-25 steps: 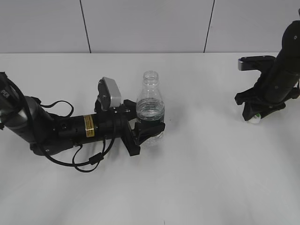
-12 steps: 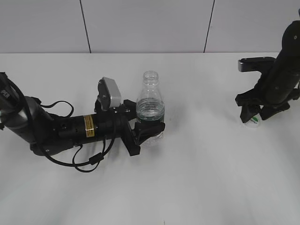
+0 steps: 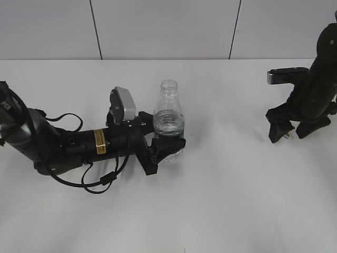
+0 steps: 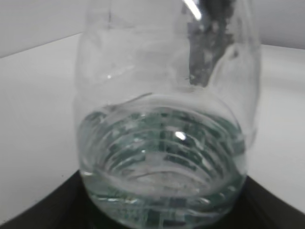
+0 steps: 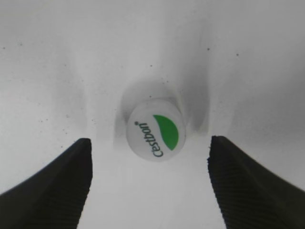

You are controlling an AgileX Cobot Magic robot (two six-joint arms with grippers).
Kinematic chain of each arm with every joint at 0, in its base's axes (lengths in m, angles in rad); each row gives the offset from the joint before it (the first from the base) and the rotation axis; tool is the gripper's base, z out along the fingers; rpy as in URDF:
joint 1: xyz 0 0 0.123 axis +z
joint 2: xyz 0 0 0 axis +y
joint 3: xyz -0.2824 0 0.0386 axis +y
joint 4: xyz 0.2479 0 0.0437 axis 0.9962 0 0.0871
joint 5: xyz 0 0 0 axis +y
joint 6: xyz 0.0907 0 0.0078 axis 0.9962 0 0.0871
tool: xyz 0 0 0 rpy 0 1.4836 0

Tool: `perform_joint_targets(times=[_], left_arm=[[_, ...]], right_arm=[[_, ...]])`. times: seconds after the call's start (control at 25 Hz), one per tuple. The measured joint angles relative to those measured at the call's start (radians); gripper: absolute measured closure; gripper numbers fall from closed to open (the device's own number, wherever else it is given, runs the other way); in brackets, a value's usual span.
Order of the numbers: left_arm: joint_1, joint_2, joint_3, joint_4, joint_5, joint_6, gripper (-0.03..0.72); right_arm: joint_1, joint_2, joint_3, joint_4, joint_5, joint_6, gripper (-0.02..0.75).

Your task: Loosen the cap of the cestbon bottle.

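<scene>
Cap (image 5: 155, 131) lies freed on the table (image 3: 221, 211) near its right edge under the spread right gripper (image 5: 150, 164), while the left gripper (image 3: 167, 147) pinches the bottle (image 3: 169, 118) upright

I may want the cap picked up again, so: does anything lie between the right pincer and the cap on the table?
Nothing visible does. The cap lies alone on the bare table, top up, in the open gap of the right pincer, touching neither finger. The bottle stands far off, in the left pincer.
</scene>
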Motion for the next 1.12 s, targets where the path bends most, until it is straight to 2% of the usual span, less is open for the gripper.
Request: perform_joint_targets(times=[0.08, 0.2, 0.28, 0.76, 1.12], left_arm=[[0.0, 0.0, 0.0, -0.002, 0.001, -0.014, 0.225], [0.0, 0.001, 0.0, -0.011, 0.012, -0.037, 0.14], [0.0, 0.003, 0.0, -0.012, 0.016, -0.041, 0.115], [0.0, -0.079, 0.001, -0.007, 0.02, -0.106, 0.101], [0.0, -0.234, 0.002, -0.005, 0.02, -0.233, 0.101]], right_arm=[[0.0, 0.0, 0.0, 0.0, 0.001, -0.003, 0.163], [0.0, 0.0, 0.0, 0.0, 0.001, -0.003, 0.163], [0.0, 0.0, 0.0, 0.0, 0.001, -0.003, 0.163], [0.0, 0.0, 0.0, 0.0, 0.002, -0.036, 0.163], [0.0, 0.0, 0.0, -0.001, 0.002, -0.042, 0.164]])
